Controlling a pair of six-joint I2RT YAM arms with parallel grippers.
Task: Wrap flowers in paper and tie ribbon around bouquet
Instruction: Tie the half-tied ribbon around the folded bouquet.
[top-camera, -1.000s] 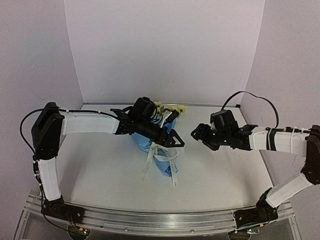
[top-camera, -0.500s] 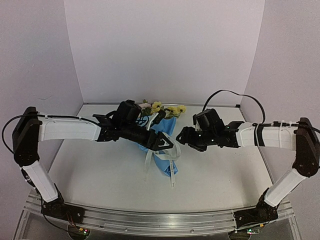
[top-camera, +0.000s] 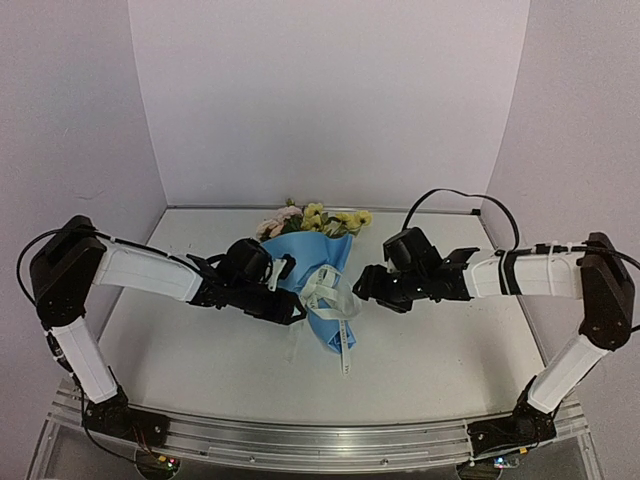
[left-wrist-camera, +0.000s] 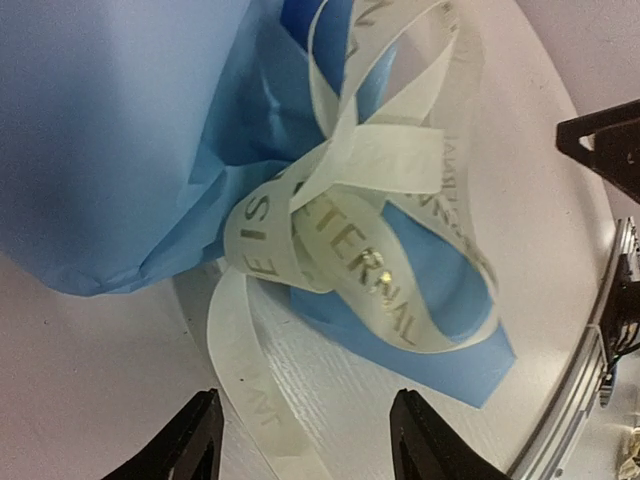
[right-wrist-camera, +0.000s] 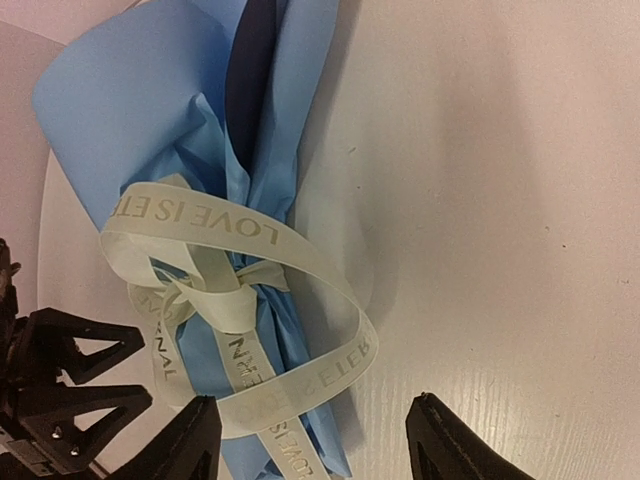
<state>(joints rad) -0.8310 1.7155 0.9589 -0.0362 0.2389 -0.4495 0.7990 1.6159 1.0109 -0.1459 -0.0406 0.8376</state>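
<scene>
The bouquet (top-camera: 312, 262) lies on the bench (top-camera: 190, 350), about mid-bench. Its wide rim points to the back wall, and the flowers (top-camera: 315, 217) spill out pink and yellow above it. The ribbon (top-camera: 332, 292) is knotted around the narrow end of the blue paper (right-wrist-camera: 110, 110). Its loops stand up loose, and one tail trails toward the near edge.

A second ago the left arm lay right across the cone and hid most of it. Now it has dropped back to the left, and most of the cone shows.

The left tool (top-camera: 290, 305) sits low at the cone's left flank, fingers apart, with a ribbon tail running between them unclamped. The right tool (top-camera: 362, 285) has slid in from the right and is now just beside the knot. Its fingers are spread wide, gripping nothing.
</scene>
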